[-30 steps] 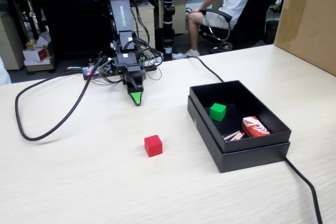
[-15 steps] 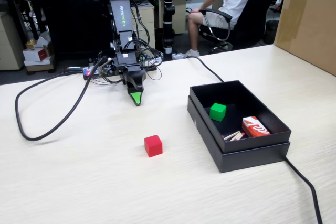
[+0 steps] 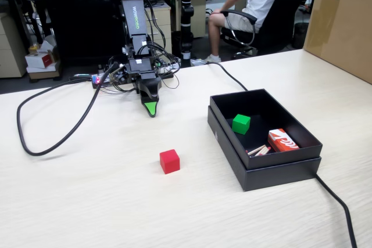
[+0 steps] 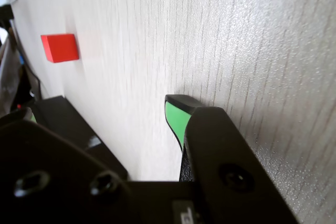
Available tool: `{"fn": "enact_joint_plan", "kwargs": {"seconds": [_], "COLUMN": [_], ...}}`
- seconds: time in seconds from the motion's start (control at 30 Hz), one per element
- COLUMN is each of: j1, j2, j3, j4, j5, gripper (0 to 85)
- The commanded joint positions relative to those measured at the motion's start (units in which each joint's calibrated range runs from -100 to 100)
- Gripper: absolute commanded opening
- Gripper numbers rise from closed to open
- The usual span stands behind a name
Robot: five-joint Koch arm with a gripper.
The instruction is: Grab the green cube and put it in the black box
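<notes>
From my remote seat, fixed view, left to right: a black cable (image 3: 55, 125) loops over the pale wood table (image 3: 104, 201) off to the left of the fingers. The arm (image 3: 135, 33) is folded down at the far edge, gripper (image 3: 151, 108) pointing toward the camera with its green tip low over the table, holding nothing. Finger state: cannot tell. In the fixed view I get a single green wedge, and in the wrist view only one green-faced tip (image 4: 177, 115) shows past the black housing, the other jaw not resolvable. The red cube (image 3: 170, 161) sits on bare table in front of the fingertips and slightly right of them, well apart from them; the wrist view has it at upper left (image 4: 60, 48), clear of the tip. Further right is the black box (image 3: 273, 172), nested in its lid, well clear of the fingers. The green cube (image 3: 241, 124) is already inside it, on the box floor near the left wall, resting flat. Also in the box, toward the right wall: an orange-and-white carton (image 3: 282, 140) and a few thin sticks (image 3: 258, 150) just left of the carton. A second cable (image 3: 337, 201) runs from behind the box's near right corner toward the bottom right edge.
</notes>
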Motion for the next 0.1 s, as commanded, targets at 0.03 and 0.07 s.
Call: {"fn": "enact_joint_plan", "kwargs": {"seconds": [0.03, 0.07], "j1": [0.00, 0.00], "j2": [1.07, 1.07], "j3": [-0.29, -0.29], "j4": [0.88, 0.88], "j5": [-0.05, -0.05], "gripper": [48.7, 48.7]}}
